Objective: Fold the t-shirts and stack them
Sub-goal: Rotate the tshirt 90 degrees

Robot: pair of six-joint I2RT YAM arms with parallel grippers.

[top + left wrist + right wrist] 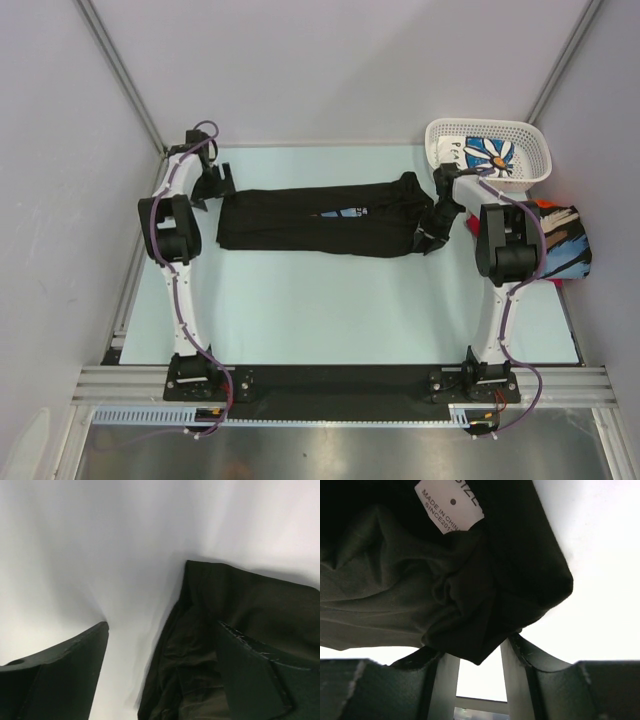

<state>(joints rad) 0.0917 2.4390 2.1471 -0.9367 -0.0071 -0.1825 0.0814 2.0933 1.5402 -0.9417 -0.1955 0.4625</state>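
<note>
We have the black t-shirt [320,222] folded into a long strip across the bench [330,310]. Our right jaws pinch its collar end, and the left jaws gape at the hem. Crosswise folds, stacking on the right pile [563,243] and the daisy shirt [490,153] in the basket [541,141] remain, we judge.

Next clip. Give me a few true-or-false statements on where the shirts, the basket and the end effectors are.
1. A black t-shirt lies as a long strip across the table. True.
2. The white basket is empty. False: a white daisy-print shirt lies in it.
3. The left end effector is open at the strip's left end. True.
4. The right end effector is clear of all cloth. False: bunched black cloth sits in its grip.
5. The basket stands at the table's far right corner. True.
</note>
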